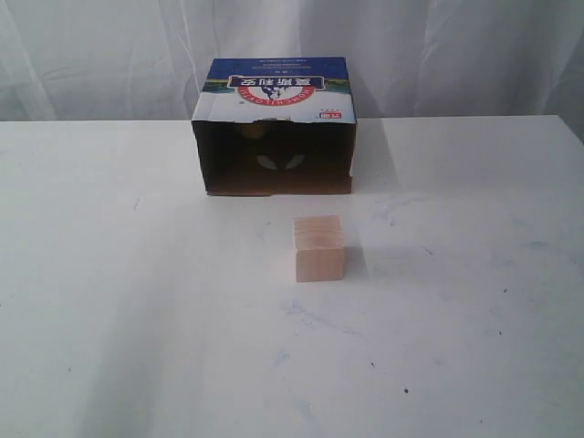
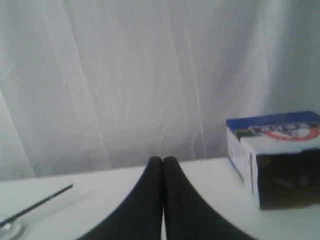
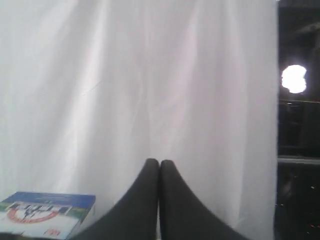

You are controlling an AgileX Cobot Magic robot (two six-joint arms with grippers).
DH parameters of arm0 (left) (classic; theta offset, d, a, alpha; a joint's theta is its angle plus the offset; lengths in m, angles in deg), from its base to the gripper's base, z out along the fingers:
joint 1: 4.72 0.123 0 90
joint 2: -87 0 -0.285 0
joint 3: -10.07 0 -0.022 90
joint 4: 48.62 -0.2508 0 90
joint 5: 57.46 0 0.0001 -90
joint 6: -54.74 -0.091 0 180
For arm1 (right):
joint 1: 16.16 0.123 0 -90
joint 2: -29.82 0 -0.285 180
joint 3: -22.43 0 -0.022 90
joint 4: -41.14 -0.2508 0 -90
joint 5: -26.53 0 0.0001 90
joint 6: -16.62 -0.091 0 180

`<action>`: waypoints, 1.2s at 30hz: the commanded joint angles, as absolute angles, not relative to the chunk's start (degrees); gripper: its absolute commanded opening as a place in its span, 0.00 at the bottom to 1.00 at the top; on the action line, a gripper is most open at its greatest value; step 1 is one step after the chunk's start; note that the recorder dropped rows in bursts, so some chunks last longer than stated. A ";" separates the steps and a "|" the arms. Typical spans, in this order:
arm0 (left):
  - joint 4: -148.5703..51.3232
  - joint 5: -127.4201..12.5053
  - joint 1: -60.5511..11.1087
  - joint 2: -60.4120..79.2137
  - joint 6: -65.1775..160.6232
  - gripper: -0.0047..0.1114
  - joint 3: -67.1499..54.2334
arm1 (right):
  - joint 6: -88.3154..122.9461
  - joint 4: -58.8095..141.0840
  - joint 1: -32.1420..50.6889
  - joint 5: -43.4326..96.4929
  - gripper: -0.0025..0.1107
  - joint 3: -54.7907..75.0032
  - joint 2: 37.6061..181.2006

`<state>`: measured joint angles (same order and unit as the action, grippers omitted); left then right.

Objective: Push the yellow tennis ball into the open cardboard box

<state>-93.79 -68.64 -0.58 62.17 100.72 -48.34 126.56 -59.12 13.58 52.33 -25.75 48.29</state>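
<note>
The open cardboard box (image 1: 274,91) stands at the back middle of the white table, its dark opening facing the front. Deep inside, at the upper left of the opening, a dim yellowish round shape (image 1: 253,130) shows; it looks like the yellow tennis ball, but it is too dark to be sure. No arm appears in the exterior view. In the left wrist view my left gripper (image 2: 163,159) is shut and empty, above the table, with the box (image 2: 240,152) off to one side. My right gripper (image 3: 159,162) is shut and empty too, held high, and the box top (image 3: 45,212) lies low beside it.
A pale wooden cube (image 1: 319,248) sits on the table (image 1: 137,319) in front of the box. White curtains hang behind the table. A thin dark rod (image 2: 37,204) lies near the table edge in the left wrist view.
</note>
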 commanded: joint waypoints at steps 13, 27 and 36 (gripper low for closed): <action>-95.29 -44.48 -2.48 66.81 101.46 0.04 -51.70 | 130.15 -58.81 13.40 47.43 0.02 -36.53 63.43; -68.08 -39.45 -2.51 79.21 87.26 0.04 -50.87 | 121.76 -58.81 13.40 55.02 0.02 -36.89 63.43; -57.74 -26.02 -2.61 79.21 72.89 0.04 -48.62 | 121.76 -58.81 13.40 62.80 0.02 -36.89 63.30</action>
<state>-58.89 -27.12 -2.19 78.84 74.51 -48.32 122.23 -59.12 13.58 61.34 -36.64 63.31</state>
